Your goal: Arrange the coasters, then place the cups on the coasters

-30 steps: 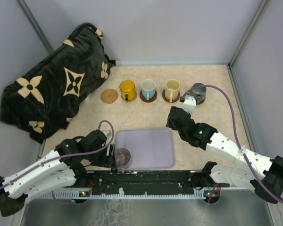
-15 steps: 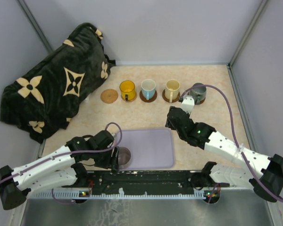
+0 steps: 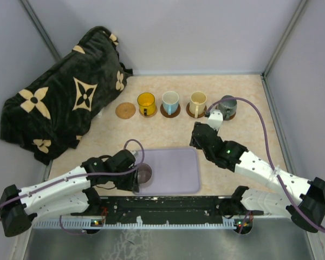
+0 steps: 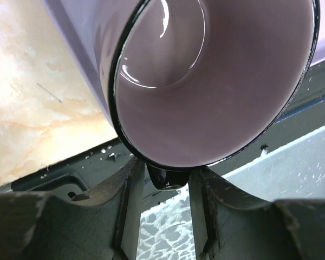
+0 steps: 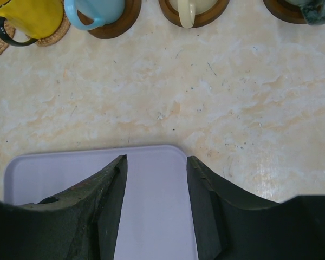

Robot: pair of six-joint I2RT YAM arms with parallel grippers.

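Observation:
The translucent purple-grey cup (image 3: 144, 174) stands at the left edge of the lavender tray (image 3: 176, 179). My left gripper (image 3: 135, 177) is closing on its handle (image 4: 168, 179), a finger on each side. Along the back, the yellow cup (image 3: 146, 103), the light blue cup (image 3: 170, 101), the cream cup (image 3: 198, 101) and the dark grey-green cup (image 3: 226, 105) each sit on a coaster. One tan coaster (image 3: 125, 110) at the left end of that row is bare. My right gripper (image 5: 156, 160) hangs open over the tray's far right corner, holding nothing.
A dark plush blanket with tan flowers (image 3: 65, 103) is heaped at the back left. A black rail (image 3: 168, 206) runs along the near edge, just in front of the purple-grey cup. Grey walls close the back and both sides.
My left gripper slid right to the purple-grey cup and partly closed around its handle. The cup shifted slightly away from the rail. The right arm barely moved.

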